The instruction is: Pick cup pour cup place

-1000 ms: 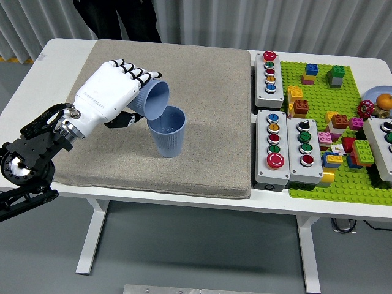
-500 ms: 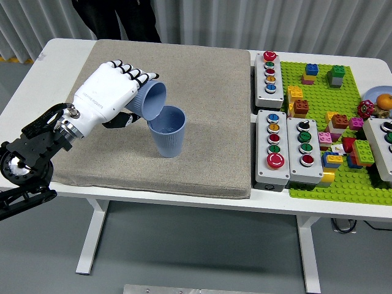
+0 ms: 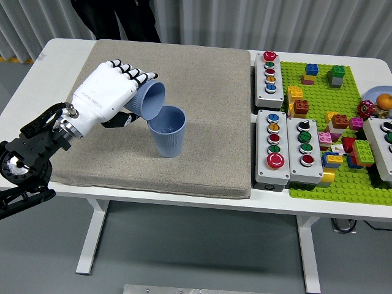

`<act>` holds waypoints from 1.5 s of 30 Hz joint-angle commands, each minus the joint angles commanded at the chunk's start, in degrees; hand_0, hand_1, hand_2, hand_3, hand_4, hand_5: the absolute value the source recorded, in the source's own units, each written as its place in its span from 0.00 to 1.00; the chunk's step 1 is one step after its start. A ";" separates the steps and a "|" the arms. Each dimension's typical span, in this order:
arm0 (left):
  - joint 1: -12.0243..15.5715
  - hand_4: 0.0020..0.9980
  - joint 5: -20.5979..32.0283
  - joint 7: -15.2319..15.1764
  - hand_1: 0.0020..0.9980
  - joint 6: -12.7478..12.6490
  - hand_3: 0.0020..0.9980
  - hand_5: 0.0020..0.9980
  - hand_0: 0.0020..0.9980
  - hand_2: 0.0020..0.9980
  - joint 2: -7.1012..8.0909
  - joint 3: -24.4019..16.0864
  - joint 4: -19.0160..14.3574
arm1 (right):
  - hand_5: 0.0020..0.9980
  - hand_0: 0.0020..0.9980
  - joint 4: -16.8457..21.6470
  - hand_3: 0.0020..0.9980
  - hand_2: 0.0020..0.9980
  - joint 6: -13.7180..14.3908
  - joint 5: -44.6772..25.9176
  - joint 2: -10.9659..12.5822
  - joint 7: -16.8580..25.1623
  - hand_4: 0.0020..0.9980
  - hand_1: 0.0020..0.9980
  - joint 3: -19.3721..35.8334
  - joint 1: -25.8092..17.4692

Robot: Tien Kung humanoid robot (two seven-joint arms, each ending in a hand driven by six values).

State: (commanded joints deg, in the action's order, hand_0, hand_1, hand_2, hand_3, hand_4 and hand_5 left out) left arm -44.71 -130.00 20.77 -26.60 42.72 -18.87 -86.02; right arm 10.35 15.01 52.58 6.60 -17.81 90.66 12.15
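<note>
A blue ribbed cup point(image 3: 168, 131) stands upright on the beige mat point(image 3: 202, 79), near its middle. My left hand point(image 3: 119, 92), white with black fingertips, is shut on a second blue cup point(image 3: 150, 100). That cup is tipped on its side, its mouth facing right and down over the standing cup's left rim. The two rims look close or touching; I cannot tell which. No contents show in either cup. My right hand is out of view.
Grey button boxes point(image 3: 269, 72) point(image 3: 274, 149) point(image 3: 304, 151) lie right of the mat. A green baseplate point(image 3: 355, 184) with several bricks fills the table's right side. A person in dark clothes point(image 3: 116, 18) stands at the far edge.
My left hand and the tilted cup have shifted slightly left. The standing cup has not moved.
</note>
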 joint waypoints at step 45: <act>14.34 0.64 42.21 -28.56 0.51 -10.38 0.58 0.07 0.48 0.67 -8.84 -26.39 4.10 | 0.08 0.70 0.08 0.57 0.56 0.22 1.47 -0.18 -0.54 0.00 0.63 0.60 -0.09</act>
State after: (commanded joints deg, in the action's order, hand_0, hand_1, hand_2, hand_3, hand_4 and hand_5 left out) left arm -30.36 -87.79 -7.78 -36.98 33.88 -45.26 -81.92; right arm 10.43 15.22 54.05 6.41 -18.35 91.26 12.07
